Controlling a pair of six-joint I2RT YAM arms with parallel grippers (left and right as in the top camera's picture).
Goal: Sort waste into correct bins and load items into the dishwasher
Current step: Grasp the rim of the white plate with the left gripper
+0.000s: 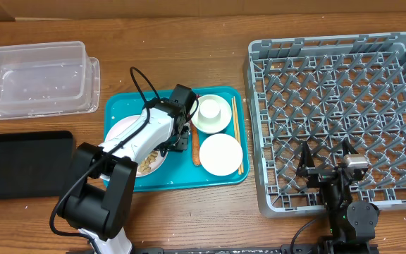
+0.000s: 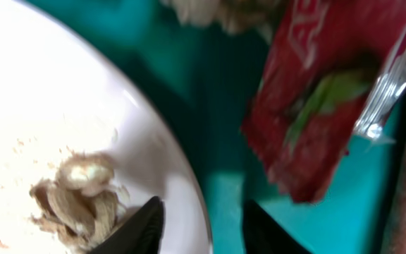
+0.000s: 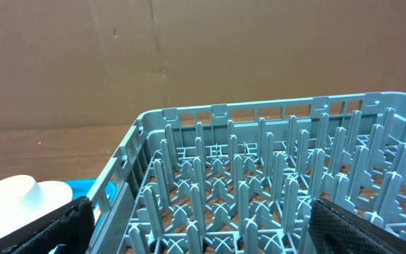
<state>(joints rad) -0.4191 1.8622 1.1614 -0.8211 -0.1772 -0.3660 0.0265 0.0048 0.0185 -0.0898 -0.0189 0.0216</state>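
The right tool (image 3: pixel 203 227) is held up high at the near edge of the grey dish rack (image 1: pixel 337 113). Its jaws are spread wide with nothing between them, and the wrist view looks out across the upright pegs.

The left arm reaches from the near edge of the surface (image 1: pixel 189 42) over the teal tray (image 1: pixel 175 182). The left tool (image 2: pixel 201 226) hangs just above the right rim of the large plate (image 2: pixel 48 106). Its jaws are partly open and hold nothing, with one finger over the plate and the other over bare tray.

Beige food scraps (image 2: pixel 76 197) and pale grains lie on the plate close to the near finger. The red wrapper (image 2: pixel 316 92) lies on the tray just beyond the tool, to the right of the plate. The carrot stick (image 1: pixel 195 148) is next to the wrapper. Farther right on the tray sits the small plate (image 1: pixel 220 154), and behind it the small cup stands in the bowl (image 1: pixel 211 114). The chopsticks (image 1: pixel 235 130) lie along the tray's right side.

A crumpled white paper ball (image 2: pixel 220 10) shows only in part at the top edge of the left wrist view.

The black tray (image 1: pixel 23 162) lies at the left of the surface. The clear tub (image 1: pixel 37 77) stands beyond it at the far left. The rack fills the right side.
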